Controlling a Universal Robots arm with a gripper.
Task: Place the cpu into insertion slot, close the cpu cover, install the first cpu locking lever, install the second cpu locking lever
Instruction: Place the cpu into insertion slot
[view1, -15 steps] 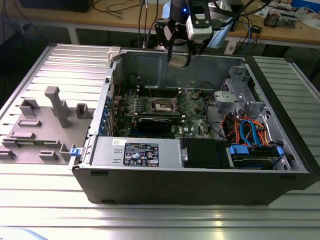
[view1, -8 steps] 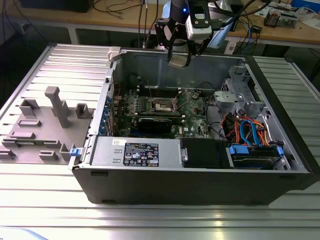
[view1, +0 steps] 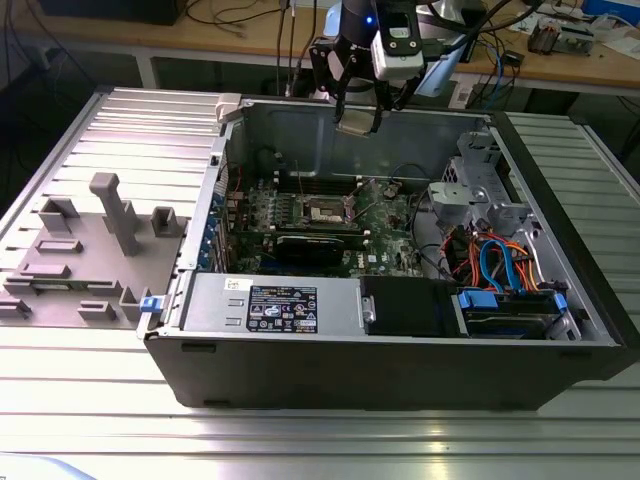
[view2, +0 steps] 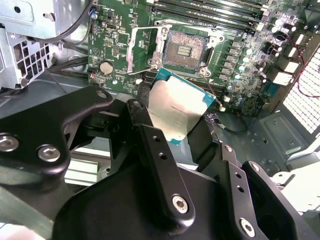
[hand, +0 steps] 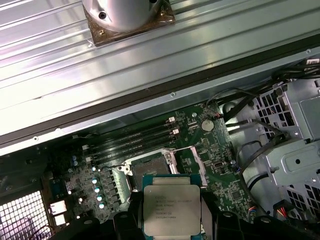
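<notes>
cpu (view2: 177, 107): a small, flat, square chip. Its top is smooth, dull silver metal, and a thin blue-green edge runs round it. In the first wrist view the cpu (hand: 171, 210) has tiny print on its top.
where the cpu is: up in the air and tilted, over the green board and not touching it. In the exterior view the cpu (view1: 357, 122) hangs by the back edge of the case.
gripper (view2: 169, 127): made of black metal bars with round silver screws. Its two fingers (view2: 199, 145) press on two sides of the cpu and clamp it tight.
insertion slot (view2: 182, 50): a dark square socket with a thin shiny rim. Rows of tiny dots show inside it. It sits near the middle of the green board.
cpu cover (view2: 130, 50): a thin, shiny metal frame with a big hole in the middle. It is flipped up and open, just beside one side of the insertion slot.
green board (view2: 117, 45): flat and bumpy with lots of little parts. A round silver coin battery (view2: 105, 67) sits on it.
memory slots (view2: 210, 12): long, thin and black, in straight rows near the insertion slot.
case (view1: 400, 350): a big box, black outside and grey metal inside, lying with its open side up.
table (view1: 300, 440): silver metal with long straight grooves.
grey holder (view1: 100, 240): a blocky tray with square posts, on the table beside the case, at the exterior view's left.
</notes>
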